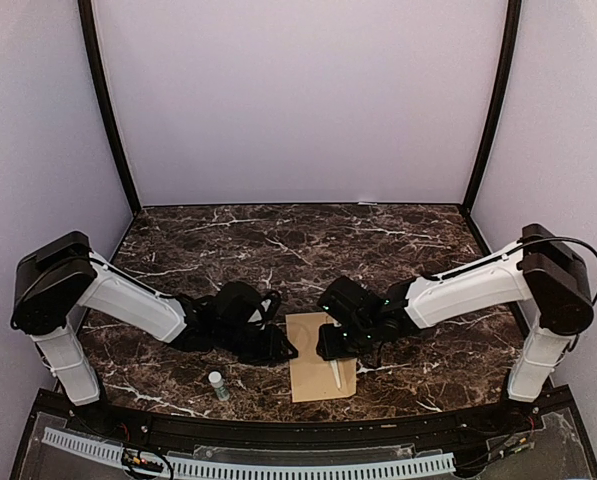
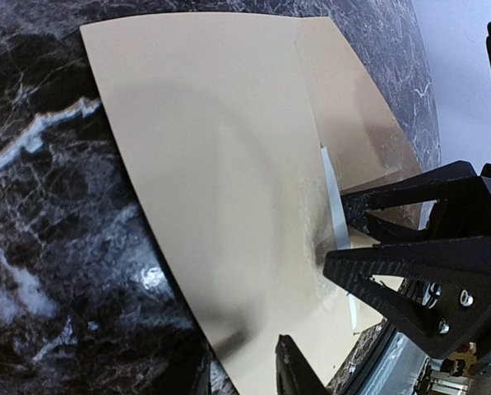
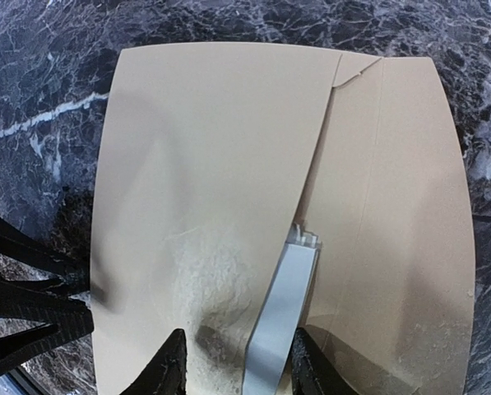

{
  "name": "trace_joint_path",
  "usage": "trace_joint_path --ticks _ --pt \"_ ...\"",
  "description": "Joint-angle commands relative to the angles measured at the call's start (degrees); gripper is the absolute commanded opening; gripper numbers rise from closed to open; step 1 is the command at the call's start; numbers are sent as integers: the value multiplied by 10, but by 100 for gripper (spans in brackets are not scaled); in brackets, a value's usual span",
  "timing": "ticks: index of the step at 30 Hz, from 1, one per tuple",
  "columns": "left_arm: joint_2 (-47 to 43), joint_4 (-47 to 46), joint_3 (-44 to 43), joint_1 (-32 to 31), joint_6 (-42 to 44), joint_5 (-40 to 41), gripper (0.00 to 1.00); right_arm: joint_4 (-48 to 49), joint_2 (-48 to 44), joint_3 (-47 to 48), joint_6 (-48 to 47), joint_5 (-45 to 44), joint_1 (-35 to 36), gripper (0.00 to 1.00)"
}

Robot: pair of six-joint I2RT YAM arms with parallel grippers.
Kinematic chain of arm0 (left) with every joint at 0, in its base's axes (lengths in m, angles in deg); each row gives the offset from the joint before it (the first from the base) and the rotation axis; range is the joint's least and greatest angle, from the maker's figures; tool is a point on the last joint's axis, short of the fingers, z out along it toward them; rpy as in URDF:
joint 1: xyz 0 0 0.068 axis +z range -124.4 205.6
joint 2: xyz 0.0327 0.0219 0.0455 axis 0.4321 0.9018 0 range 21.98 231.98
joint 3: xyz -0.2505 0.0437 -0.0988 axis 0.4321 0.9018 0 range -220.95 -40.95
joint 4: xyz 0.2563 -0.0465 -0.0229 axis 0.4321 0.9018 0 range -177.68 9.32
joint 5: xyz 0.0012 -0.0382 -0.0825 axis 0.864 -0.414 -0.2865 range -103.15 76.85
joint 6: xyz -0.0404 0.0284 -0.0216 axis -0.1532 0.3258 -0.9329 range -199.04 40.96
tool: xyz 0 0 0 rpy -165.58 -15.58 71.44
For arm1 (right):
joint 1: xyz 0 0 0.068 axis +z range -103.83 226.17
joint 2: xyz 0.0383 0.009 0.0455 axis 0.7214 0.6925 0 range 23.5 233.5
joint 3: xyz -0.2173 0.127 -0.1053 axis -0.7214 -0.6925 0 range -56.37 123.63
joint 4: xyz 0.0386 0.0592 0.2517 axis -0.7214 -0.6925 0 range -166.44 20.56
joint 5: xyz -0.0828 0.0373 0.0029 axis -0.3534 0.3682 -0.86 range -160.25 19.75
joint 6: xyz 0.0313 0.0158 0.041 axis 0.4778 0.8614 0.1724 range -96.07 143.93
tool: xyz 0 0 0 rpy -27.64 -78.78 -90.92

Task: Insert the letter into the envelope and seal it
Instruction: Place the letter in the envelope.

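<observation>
The tan envelope (image 1: 313, 385) lies flat between both arms near the front edge. In the right wrist view its flap (image 3: 204, 164) lies over the body, and a narrow white folded strip of the letter (image 3: 282, 304) pokes out from under the flap's edge. My right gripper (image 3: 238, 366) hovers low over it, open, with the strip just inside its right finger (image 3: 311, 366). My left gripper (image 2: 249, 374) is open too, its fingers straddling the envelope's (image 2: 212, 148) left edge. The letter strip (image 2: 334, 197) and the right gripper (image 2: 368, 234) also show in the left wrist view.
A small greenish bottle with a white cap (image 1: 218, 385) stands on the dark marble table (image 1: 278, 240), left of the envelope. A black rail (image 1: 278, 435) runs along the table's front edge. Lilac walls close in the back and sides.
</observation>
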Motion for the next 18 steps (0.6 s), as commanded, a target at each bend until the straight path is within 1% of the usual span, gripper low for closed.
trace_joint_path --ticks 1,13,18 --pt "9 -6 -10 2 9 -13 27 13 15 21 -13 13 -4 40" --pt "18 -17 -16 2 7 -21 24 29 18 33 -27 43 -2 37" --pt "17 -16 -25 2 10 -15 24 19 10 35 -28 36 -2 36"
